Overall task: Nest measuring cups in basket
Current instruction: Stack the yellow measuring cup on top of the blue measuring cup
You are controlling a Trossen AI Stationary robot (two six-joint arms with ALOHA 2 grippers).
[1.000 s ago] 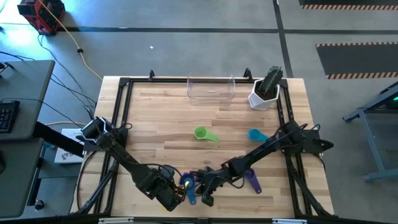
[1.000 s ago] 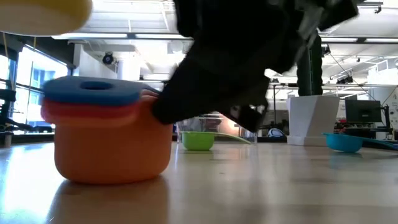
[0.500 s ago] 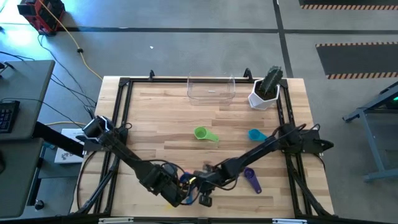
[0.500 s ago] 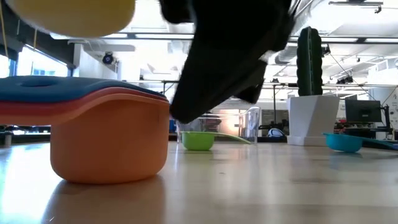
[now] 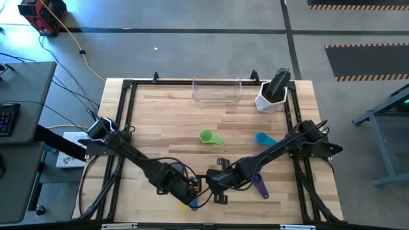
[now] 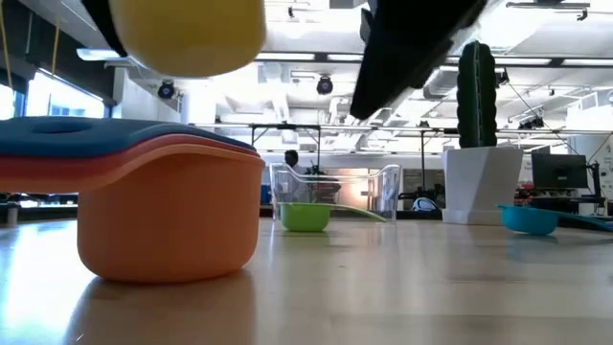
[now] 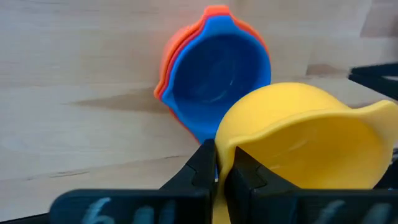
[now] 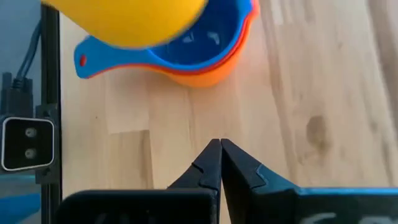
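The yellow cup is held up off the table, pinched by its rim between the fingers of the left gripper. Only the left wrist view shows that pinch. In the low view the same cup hangs as a yellow bulge above the stack, cut off by the frame's top. In the high view it is just a small yellow spot at the tip of the left arm, near the front edge of the table.

Just beside and below it sits a stack of three nested cups: the blue cup innermost, a red one showing only as a thin band at the rim, and the orange cup outermost. From above the stack is mostly hidden under the two arms.

The right gripper is pinched fully shut with nothing in it, hovering over bare wood just beside the stack.

Farther out, the green cup lies near the middle of the table, the teal cup toward the right edge, and the purple cup near the front, partly covered by the right arm.

The clear basket stands at the back edge with no cups in it, and the potted cactus is by the back right corner.
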